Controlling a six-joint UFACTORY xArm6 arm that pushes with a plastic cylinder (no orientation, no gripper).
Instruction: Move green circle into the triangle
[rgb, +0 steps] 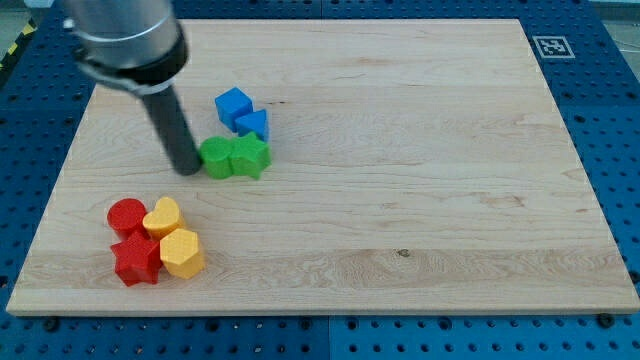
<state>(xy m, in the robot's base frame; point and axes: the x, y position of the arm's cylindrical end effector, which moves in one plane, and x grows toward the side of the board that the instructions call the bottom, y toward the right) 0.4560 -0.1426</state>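
The green circle (216, 157) lies left of centre on the wooden board (400, 150), touching a green star (250, 155) on its right. A blue triangle (253, 124) sits just above the green star, with a blue cube (232, 103) touching it at its upper left. My tip (187, 168) stands right against the green circle's left side; the dark rod rises from it toward the view's top left.
A cluster sits near the board's lower left: a red circle (127, 214), a yellow heart (163, 215), a red star (136, 260) and a yellow hexagon (181, 252). A marker tag (548, 46) is at the board's top right corner.
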